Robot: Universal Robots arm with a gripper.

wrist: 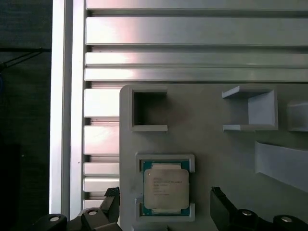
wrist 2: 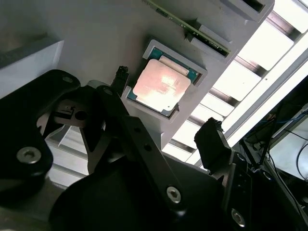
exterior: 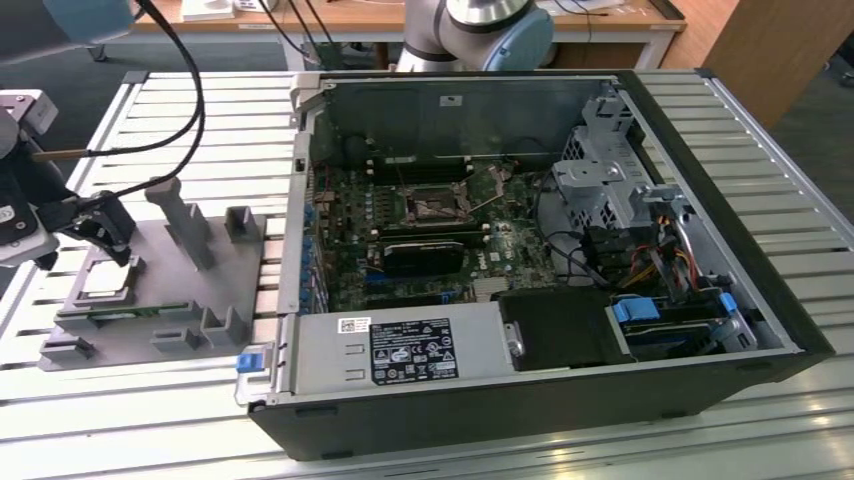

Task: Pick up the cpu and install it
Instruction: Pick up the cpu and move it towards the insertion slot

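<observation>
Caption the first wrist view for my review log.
Gripper, jaws open, straddling the cpu, which lies in its pocket on the grey tray.

Silver-top cpu (wrist: 166,189) w/ teal-green rim, plain grey tray (wrist: 216,139), blk pincer (wrist 2: 167,105), silver slatted table (wrist: 192,33).

exterior view: worktop (exterior: 787,180) and open case (exterior: 561,410) seen obliquely from high up, at a distance | first wrist view: tray (wrist: 216,144) viewed straight down, close | second wrist view: tilted, close | shared by both wrist views: cpu (wrist: 166,188) (wrist 2: 161,86)
</observation>
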